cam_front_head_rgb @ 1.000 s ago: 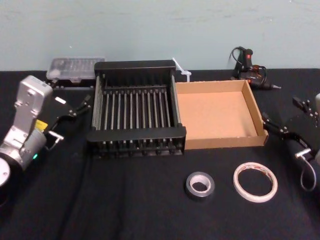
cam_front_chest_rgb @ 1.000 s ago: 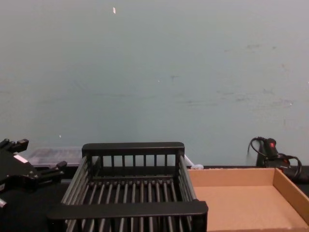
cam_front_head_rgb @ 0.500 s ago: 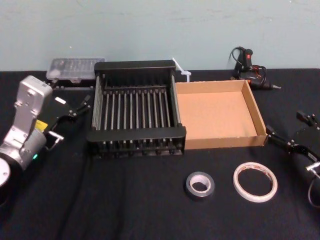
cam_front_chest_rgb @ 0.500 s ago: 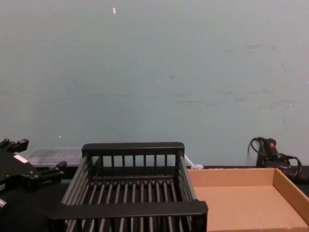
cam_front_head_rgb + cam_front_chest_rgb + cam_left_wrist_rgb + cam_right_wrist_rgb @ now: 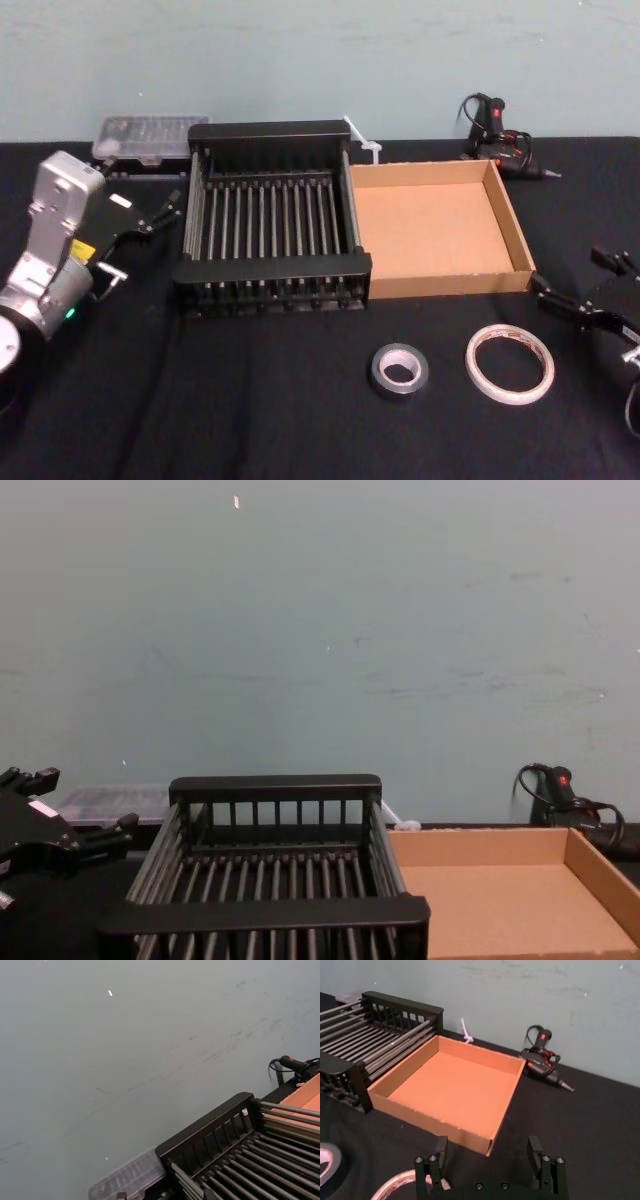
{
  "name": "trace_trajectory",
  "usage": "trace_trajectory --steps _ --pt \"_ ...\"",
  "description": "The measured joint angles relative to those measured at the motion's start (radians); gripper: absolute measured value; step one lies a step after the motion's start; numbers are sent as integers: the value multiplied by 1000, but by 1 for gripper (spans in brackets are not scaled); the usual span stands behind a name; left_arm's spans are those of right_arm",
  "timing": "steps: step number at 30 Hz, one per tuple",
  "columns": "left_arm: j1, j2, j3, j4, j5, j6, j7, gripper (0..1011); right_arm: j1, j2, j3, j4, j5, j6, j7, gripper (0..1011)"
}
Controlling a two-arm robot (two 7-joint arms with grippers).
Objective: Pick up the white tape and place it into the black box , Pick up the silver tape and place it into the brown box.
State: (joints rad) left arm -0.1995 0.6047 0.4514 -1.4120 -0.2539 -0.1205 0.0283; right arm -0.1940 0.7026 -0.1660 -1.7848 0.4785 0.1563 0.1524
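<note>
The right gripper (image 5: 590, 285) sits at the right edge, fingers spread wide, just right of the white tape (image 5: 510, 362). The silver tape (image 5: 400, 370) lies at lower middle, left of it. The left gripper (image 5: 140, 210) rests spread at the left.

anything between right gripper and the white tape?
Nothing: in the head view only bare black tablecloth separates the right gripper, fingers open, from the white tape.

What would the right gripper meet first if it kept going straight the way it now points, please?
Probably the brown box: the right gripper, fingers open, faces its near corner across bare black cloth, though depth is hard to judge.
</note>
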Motion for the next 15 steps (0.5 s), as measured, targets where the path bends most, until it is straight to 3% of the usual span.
trace_trajectory --steps 7,15 --pt "0 0 0 0 0 0 0 1001 -25 6 28 -27 41 72 38 1003" --pt "0 0 0 0 0 0 0 1001 -47 11 50 -37 59 111 79 1003"
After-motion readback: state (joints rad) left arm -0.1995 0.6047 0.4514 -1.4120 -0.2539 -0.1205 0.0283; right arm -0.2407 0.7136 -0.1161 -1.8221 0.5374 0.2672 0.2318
